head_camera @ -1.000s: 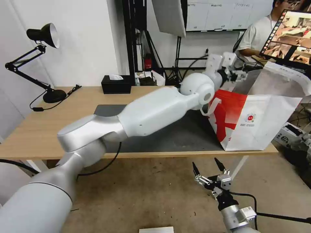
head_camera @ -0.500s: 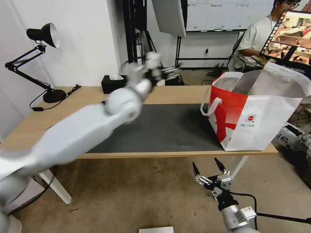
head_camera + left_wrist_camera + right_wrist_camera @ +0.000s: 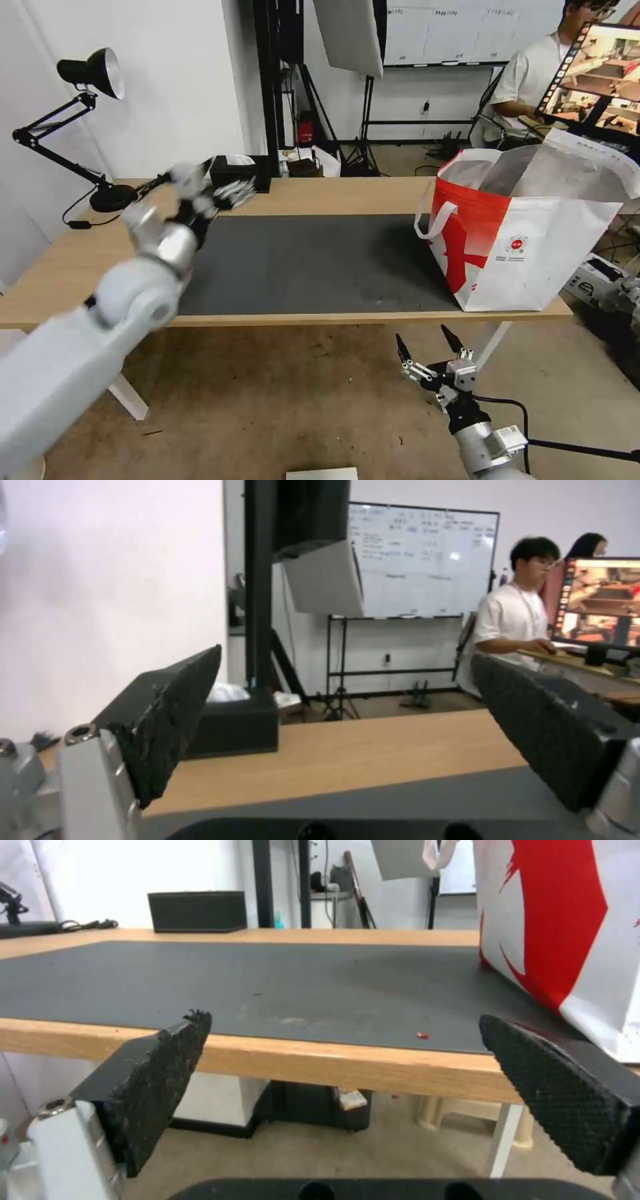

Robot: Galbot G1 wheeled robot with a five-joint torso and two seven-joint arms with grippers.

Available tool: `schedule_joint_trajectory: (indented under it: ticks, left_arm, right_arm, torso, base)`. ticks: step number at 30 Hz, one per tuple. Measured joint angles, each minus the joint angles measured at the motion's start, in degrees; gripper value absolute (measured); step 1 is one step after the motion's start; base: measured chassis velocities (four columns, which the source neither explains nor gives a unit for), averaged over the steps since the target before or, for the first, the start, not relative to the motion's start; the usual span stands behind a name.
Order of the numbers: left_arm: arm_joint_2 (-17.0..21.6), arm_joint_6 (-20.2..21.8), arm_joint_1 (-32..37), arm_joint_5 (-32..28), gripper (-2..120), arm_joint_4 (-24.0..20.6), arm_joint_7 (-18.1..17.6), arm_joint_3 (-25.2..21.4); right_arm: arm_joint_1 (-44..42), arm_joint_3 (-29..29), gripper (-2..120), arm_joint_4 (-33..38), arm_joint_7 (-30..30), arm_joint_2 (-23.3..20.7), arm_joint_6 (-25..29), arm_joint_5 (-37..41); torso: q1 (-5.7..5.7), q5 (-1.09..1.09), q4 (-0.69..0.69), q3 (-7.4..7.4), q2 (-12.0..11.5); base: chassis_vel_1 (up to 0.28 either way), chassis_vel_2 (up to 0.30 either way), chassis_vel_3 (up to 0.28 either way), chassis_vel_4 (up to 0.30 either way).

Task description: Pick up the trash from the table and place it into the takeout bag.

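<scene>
while left claw (image 3: pixel 230 192) spread near tissue box (image 3: pixel 239 173) | right claw (image 3: pixel 430 347) spread in front of table (image 3: pixel 333 193)

You are looking at a lab or studio workroom, not a home. Beyond your left tool (image 3: pixel 347 740) stands a whiteboard (image 3: pixel 420 560) covered in writing, with a grey softbox panel (image 3: pixel 320 580) on black stands just beside it. Farther off, a person works at a monitor (image 3: pixel 603 602). Near the same tool, a swing-arm desk lamp (image 3: pixel 87 73) sits on the bare light-wood table (image 3: pixel 373 190).
</scene>
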Motion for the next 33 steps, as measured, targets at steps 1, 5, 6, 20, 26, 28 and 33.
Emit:
schedule_joint_trajectory:
  ticks: [1, 5, 6, 20, 26, 28, 33]
  left_arm:
    - [-0.67, -0.69, 1.62, 1.18, 100, -0.16, 0.0, -0.5]
    - [-4.13, -2.71, 9.69, 6.26, 100, -1.61, 0.18, -5.74]
    - [-5.87, -3.06, 13.34, 8.42, 100, -2.38, 0.29, -8.54]
    - [-24.1, -11.25, 41.31, 22.73, 100, -0.86, 6.33, -21.74]
    - [-24.93, -13.54, 44.11, 22.68, 100, 2.75, 8.13, -21.61]
    - [-25.31, -13.84, 44.77, 22.58, 100, 3.17, 8.8, -21.68]
    - [-25.86, -14.17, 44.5, 21.92, 100, 3.64, 10.78, -22.27]
  right_arm:
    - [0.0, 0.0, 100, 0.0, 0.0, 0.0, 0.0, 0.0]
    - [0.0, 0.0, 100, -0.01, 0.01, 0.0, 0.0, 0.0]
    - [0.0, 0.0, 100, 0.0, 0.01, 0.0, 0.0, 0.0]
    - [0.0, 0.0, 100, 0.0, 0.0, 0.0, 0.0, 0.0]
    - [0.0, 0.0, 100, 0.0, 0.0, 0.0, 0.0, 0.0]
    - [0.0, 0.0, 100, 0.0, 0.0, 0.0, 0.0, 0.0]
    - [0.0, 0.0, 100, 0.0, 0.0, 0.0, 0.0, 0.0]
  torso:
    - [0.0, -0.01, -0.02, 0.0, 0.0]
    - [0.01, 0.01, -0.06, 0.0, 0.0]
    - [0.01, 0.03, -0.05, 0.0, -0.01]
    - [0.0, 0.02, -0.01, 0.0, -0.01]
    - [0.01, 0.01, -0.02, 0.01, -0.01]
    - [0.01, 0.01, -0.03, 0.01, -0.01]
    - [0.01, 0.01, -0.02, 0.0, -0.01]
  base:
    - [0.0, 0.0, 0.0, 0.0]
    - [0.0, 0.0, 0.0, 0.0]
    - [0.0, 0.0, 0.0, 0.0]
    - [0.0, 0.0, 0.0, 0.0]
    - [0.0, 0.0, 0.0, 0.0]
    - [0.0, 0.0, 0.0, 0.0]
    - [0.0, 0.0, 0.0, 0.0]
